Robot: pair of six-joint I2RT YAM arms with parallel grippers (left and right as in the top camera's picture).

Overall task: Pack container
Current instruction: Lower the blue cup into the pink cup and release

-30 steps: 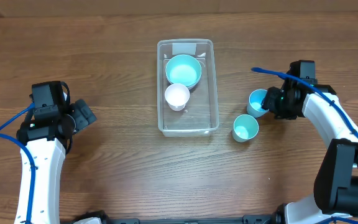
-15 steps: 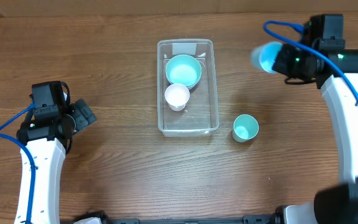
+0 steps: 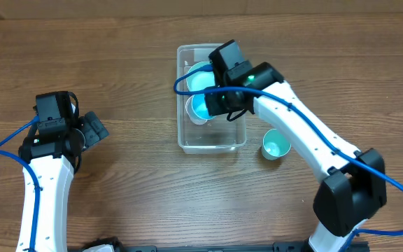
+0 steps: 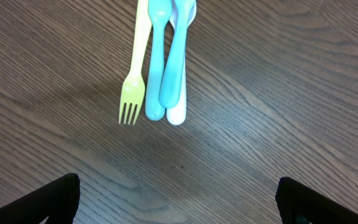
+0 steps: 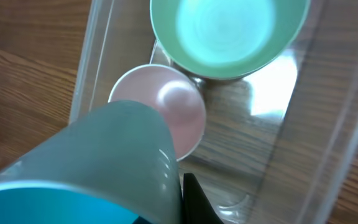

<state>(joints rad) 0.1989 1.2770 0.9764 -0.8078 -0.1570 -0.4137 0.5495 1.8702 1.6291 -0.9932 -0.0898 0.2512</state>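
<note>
In the upper centre of the overhead frame, the clear rectangular plastic container (image 3: 219, 137) sits on the wooden table (image 3: 117, 56), and above its middle the right gripper (image 3: 214, 105) is clamped on a blue plastic cup (image 3: 200, 106), while the left gripper (image 3: 93, 130) at centre left gapes wide, holding nothing.

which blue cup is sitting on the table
The blue cup right of the container, alone on the table; the other cup hangs over the container in the right pincer.
</note>
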